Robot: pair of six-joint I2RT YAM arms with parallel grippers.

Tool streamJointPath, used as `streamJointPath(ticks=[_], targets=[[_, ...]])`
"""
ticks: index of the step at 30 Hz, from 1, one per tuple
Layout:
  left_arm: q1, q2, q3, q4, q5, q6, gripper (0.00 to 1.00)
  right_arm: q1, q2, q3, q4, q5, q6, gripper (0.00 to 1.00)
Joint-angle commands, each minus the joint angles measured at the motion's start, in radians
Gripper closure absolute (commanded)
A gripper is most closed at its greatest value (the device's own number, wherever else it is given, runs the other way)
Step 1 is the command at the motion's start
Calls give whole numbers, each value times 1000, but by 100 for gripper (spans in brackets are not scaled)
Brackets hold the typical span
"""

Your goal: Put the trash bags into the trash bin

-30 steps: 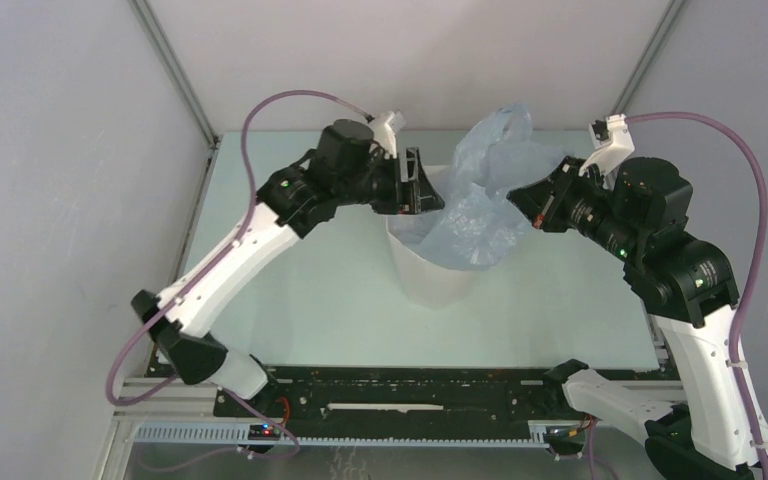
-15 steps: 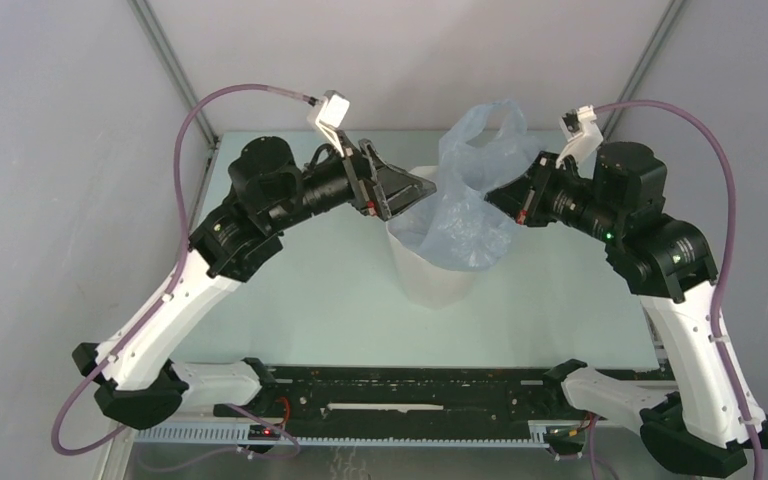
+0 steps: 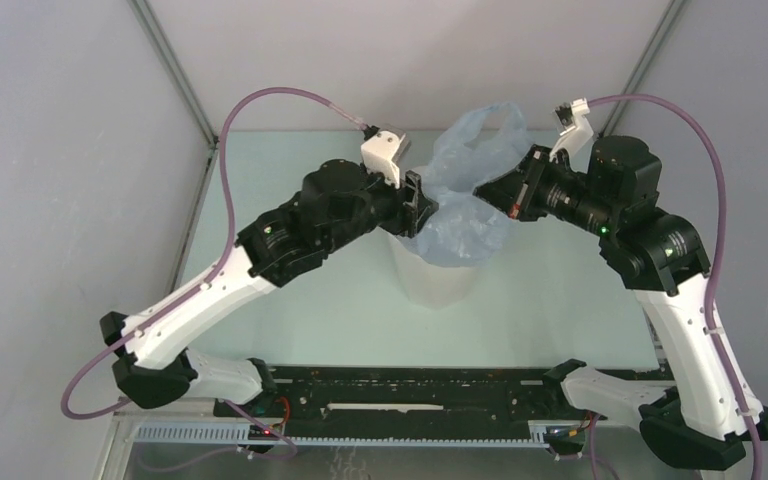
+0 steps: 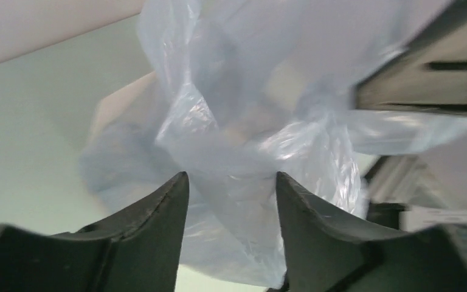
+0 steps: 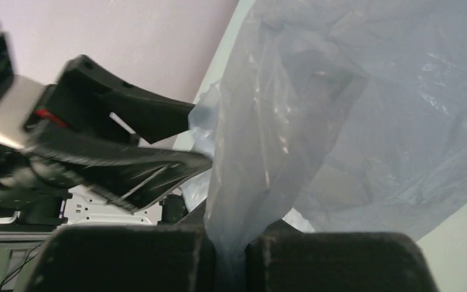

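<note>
The pale-blue trash bag [image 3: 475, 170] hangs over the mouth of the white trash bin [image 3: 430, 282] at the table's middle. Its lower part droops into the bin and its top loop stands above. My right gripper [image 3: 508, 192] is shut on a bunched fold of the bag [image 5: 261, 182] at its right side and holds it up. My left gripper [image 3: 420, 205] is open at the bag's left side, over the bin's rim. In the left wrist view the bag film [image 4: 231, 140] lies between and ahead of the open fingers [image 4: 164, 213].
Grey walls and slanted metal posts [image 3: 175, 70] close in the pale-green table [image 3: 290, 290] on three sides. A black rail [image 3: 410, 385] with the arm bases runs along the near edge. Purple cables [image 3: 260, 105] loop above both arms.
My left arm raised its open gripper a little against the bag's left side above the bin. My right gripper kept hold of the bag and shifted a little left.
</note>
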Motion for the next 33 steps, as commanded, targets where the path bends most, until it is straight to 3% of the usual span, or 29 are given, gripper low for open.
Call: streamJointPath(ticks=[1, 9, 12, 18, 22, 29, 33], targets=[[17, 32, 97, -159, -249, 49, 52, 21, 20, 52, 66, -23, 35, 100], [168, 12, 55, -237, -153, -93, 86, 41, 34, 5, 108, -21, 63, 100], [192, -34, 20, -192, -101, -90, 87, 43, 41, 5, 96, -30, 70, 90], [196, -108, -65, -91, -30, -137, 97, 38, 6, 55, -24, 53, 25, 46], [198, -131, -82, -81, -15, -167, 99, 3, -69, 59, -113, 114, 9, 26], [201, -157, -108, -45, 13, -199, 100, -98, -121, 89, -215, 127, 6, 15], [207, -157, -123, -20, 15, -227, 100, -125, -139, 47, -222, 132, -7, 16]])
